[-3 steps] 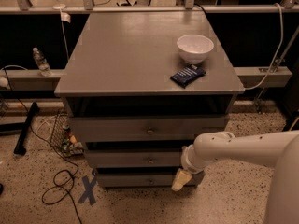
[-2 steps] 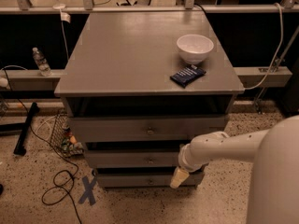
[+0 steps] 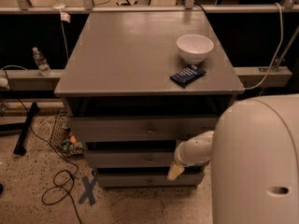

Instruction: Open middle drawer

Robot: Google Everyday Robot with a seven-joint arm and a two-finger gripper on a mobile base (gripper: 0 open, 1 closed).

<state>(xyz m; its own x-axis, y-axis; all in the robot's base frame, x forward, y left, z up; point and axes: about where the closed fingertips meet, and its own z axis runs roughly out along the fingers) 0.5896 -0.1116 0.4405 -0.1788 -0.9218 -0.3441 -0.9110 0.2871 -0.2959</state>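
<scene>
The middle drawer (image 3: 135,159) is the second of three stacked grey fronts, wide and shallow, with a small round knob (image 3: 150,161) at its centre. It sits about flush with the other fronts. My gripper (image 3: 174,172) hangs from the white arm (image 3: 195,148) in front of the cabinet's lower right. Its cream tip lies over the gap between the middle drawer and the lowest drawer (image 3: 140,179), right of and slightly below the knob. It holds nothing that I can see.
A white bowl (image 3: 195,48) and a dark blue packet (image 3: 188,75) lie on the cabinet top (image 3: 131,50). My white body (image 3: 257,167) fills the lower right. Cables (image 3: 58,190), a blue tape X (image 3: 87,190) and a basket (image 3: 65,136) are on the floor left. A water bottle (image 3: 41,62) stands on the left ledge.
The gripper has moved a little left along the cabinet front, toward the middle drawer's knob. My body has come further into view at the right. The drawers have not moved.
</scene>
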